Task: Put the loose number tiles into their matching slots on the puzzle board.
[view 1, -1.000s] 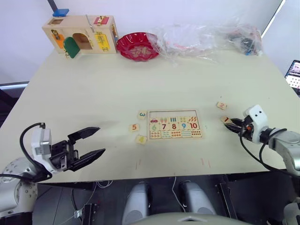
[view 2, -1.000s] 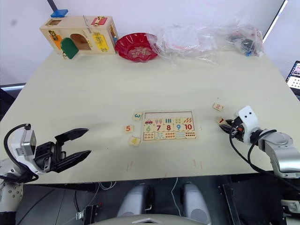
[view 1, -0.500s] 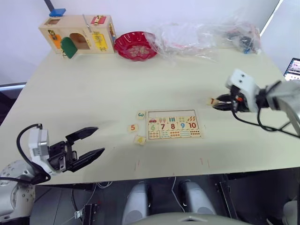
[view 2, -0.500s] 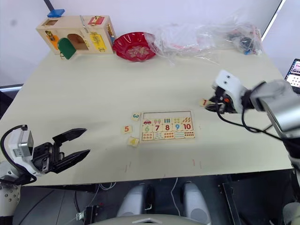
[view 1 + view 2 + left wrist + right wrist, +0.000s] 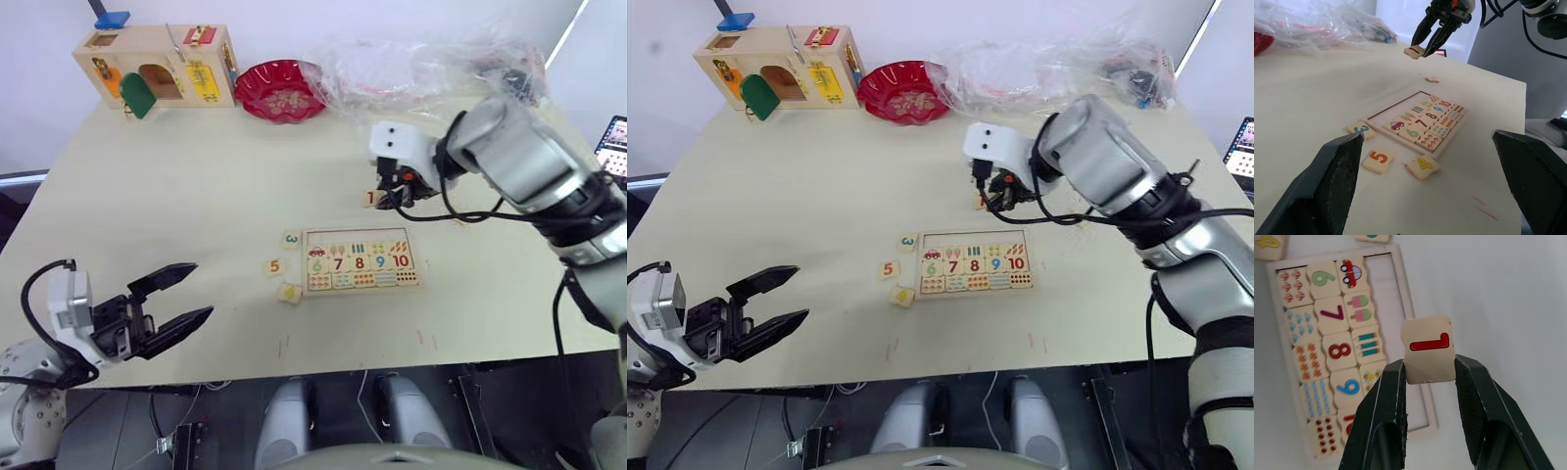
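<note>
The puzzle board (image 5: pixel 415 258) lies flat mid-table, its far row of slots (image 5: pixel 1396 293) bare. Loose number tiles 3 (image 5: pixel 292 239), 5 (image 5: pixel 275 265) and 4 (image 5: pixel 290 292) lie just left of it. My right gripper (image 5: pixel 382 199) is shut on the tile with a red 1 (image 5: pixel 1428 356), held above the table just beyond the board's far edge. Another small tile (image 5: pixel 1433 78) lies past the board's right end. My left gripper (image 5: pixel 199 290) hangs open and empty over the table's near left part.
A wooden box with coloured doors (image 5: pixel 157 67), a red bowl (image 5: pixel 282 90) and clear plastic bags (image 5: pixel 431 59) line the far edge. A lit screen (image 5: pixel 615 147) shows at the right, off the table.
My right gripper has carried the 1 tile from the table's near right side up and leftward to just beyond the board. The left gripper has stayed put.
</note>
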Controlling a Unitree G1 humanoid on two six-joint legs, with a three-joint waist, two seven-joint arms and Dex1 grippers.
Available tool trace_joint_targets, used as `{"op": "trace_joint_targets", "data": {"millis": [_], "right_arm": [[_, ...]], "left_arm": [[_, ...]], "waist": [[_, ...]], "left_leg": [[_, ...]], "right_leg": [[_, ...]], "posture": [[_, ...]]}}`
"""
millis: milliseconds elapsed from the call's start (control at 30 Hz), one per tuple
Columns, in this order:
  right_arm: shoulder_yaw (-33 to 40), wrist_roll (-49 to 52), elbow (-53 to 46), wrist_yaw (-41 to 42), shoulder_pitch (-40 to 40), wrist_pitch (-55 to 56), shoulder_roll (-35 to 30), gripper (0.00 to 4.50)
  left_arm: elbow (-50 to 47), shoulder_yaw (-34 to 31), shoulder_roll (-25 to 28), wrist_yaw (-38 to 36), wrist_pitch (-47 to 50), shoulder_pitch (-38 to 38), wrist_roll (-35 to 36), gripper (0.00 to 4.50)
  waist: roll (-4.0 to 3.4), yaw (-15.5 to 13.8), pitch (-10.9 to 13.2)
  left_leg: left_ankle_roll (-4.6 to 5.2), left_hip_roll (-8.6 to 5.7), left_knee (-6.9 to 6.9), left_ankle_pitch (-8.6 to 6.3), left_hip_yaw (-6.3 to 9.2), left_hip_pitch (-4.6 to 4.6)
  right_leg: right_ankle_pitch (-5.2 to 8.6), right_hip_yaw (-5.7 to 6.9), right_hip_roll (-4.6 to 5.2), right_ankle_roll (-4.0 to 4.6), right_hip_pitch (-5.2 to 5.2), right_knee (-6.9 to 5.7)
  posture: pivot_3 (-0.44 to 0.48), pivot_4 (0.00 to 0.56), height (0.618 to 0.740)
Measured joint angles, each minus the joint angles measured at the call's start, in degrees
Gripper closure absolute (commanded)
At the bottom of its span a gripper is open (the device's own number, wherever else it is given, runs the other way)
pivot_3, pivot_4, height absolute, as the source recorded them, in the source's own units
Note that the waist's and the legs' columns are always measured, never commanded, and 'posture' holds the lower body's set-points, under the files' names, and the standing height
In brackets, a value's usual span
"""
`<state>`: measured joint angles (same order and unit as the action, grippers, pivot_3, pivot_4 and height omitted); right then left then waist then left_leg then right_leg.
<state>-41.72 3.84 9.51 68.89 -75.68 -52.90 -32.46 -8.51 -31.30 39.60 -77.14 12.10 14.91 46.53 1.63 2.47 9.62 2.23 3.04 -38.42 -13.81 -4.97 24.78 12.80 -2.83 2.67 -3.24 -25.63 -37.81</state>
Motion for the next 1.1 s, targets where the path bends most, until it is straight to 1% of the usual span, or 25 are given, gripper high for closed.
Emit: {"op": "trace_joint_targets", "data": {"millis": [100, 400, 667, 1100], "right_arm": [[-1.83, -1.95, 3.97, 0.31, -1.25, 1.30, 4.43, 3.65], [-2.37, -6.02, 14.15, -2.02, -2.82, 1.78, 15.89, 3.65], [-2.85, -8.65, 16.65, -2.00, -0.72, 2.37, 19.09, 3.65], [-2.81, -12.48, 27.14, -3.16, -0.61, 7.08, 25.92, 3.65]], "left_arm": [[-0.42, -0.15, -0.33, 0.67, -0.10, 0.18, 0.03, 0.00], [-0.50, -0.63, -0.44, 1.66, -0.14, 0.47, 0.05, 0.00], [-0.50, -0.92, -1.17, 3.11, -0.14, 1.20, 0.04, 0.00], [-0.45, -1.17, -1.16, 3.47, -0.64, 1.01, -0.37, 0.00]], "waist": [[0.00, -0.02, 0.00], [0.02, -0.04, -0.01], [0.03, -0.02, -0.02], [0.03, 0.06, -0.02]], "left_leg": [[-0.07, 0.01, -0.03, 0.05, 0.03, 0.00], [-0.23, 0.02, -0.01, 0.14, 0.12, 0.00], [-0.24, 0.03, -0.01, 0.15, 0.16, 0.00], [-0.28, 0.03, 0.01, 0.16, 0.18, 0.01]], "right_leg": [[-0.03, 0.12, 0.00, 0.05, 0.00, -0.05], [-0.12, 0.53, 0.01, 0.25, -0.03, -0.06], [-0.12, 0.56, 0.00, 0.26, -0.02, -0.07], [-0.11, 0.60, 0.00, 0.30, -0.03, -0.07]], "posture": [[0.000, 0.150, 0.740], [0.000, 0.150, 0.740], [0.000, 0.150, 0.740], [0.000, 0.150, 0.740]]}}
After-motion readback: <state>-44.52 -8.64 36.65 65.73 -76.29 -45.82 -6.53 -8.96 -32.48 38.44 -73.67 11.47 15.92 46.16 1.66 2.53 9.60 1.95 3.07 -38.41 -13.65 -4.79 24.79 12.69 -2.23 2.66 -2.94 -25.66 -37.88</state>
